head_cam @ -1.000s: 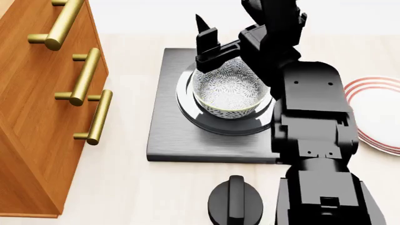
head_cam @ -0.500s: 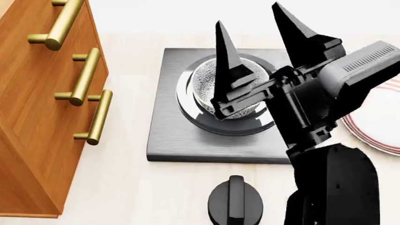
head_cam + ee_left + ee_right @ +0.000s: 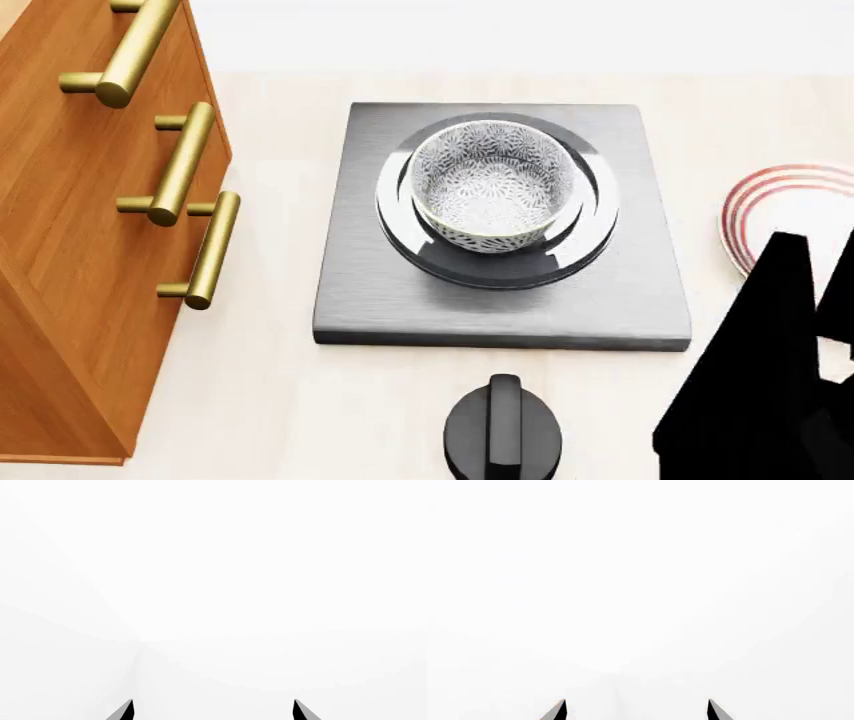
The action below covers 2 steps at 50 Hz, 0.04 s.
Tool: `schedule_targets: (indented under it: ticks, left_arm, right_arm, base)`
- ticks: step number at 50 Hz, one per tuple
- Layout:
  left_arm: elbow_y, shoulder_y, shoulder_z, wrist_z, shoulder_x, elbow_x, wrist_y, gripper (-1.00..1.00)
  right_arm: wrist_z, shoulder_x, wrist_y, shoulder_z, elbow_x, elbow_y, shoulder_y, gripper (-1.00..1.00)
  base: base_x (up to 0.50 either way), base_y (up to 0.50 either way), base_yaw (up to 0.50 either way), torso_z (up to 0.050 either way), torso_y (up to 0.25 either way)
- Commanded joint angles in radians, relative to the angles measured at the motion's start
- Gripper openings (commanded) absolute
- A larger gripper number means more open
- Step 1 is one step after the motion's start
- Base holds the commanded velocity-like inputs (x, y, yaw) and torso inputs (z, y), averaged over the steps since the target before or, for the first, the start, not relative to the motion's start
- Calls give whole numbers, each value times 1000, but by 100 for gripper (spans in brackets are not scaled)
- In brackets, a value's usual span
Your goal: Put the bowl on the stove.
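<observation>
Sitting upright, the small floral grey-blue bowl (image 3: 494, 193) rests on the dark grey square stove (image 3: 641, 290).
Left gripper (image 3: 213, 711) and right gripper (image 3: 636, 711) fingertips stand apart, holding nothing.

A small, deep, round bowl (image 3: 494, 194), white with a dense grey-blue floral pattern, sits upright and empty. It rests on the ringed round burner of a flat, square, dark grey stove (image 3: 638, 280).
</observation>
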Motion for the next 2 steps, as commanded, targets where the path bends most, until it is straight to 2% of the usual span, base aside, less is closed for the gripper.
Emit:
schedule_targets:
  ticks: [1,2]
  left_arm:
    - [6,10,-48,41,20,-28,10,100]
    - [6,10,-47,41,20,-28,10,100]
  right_arm:
    - [-50,-8,-63,44,173,-87,-97,100]
    - [-55,-9,-68,44,184,-89,-100,100]
  base:
    - [0,0,0,0,0]
    - [0,0,0,0,0]
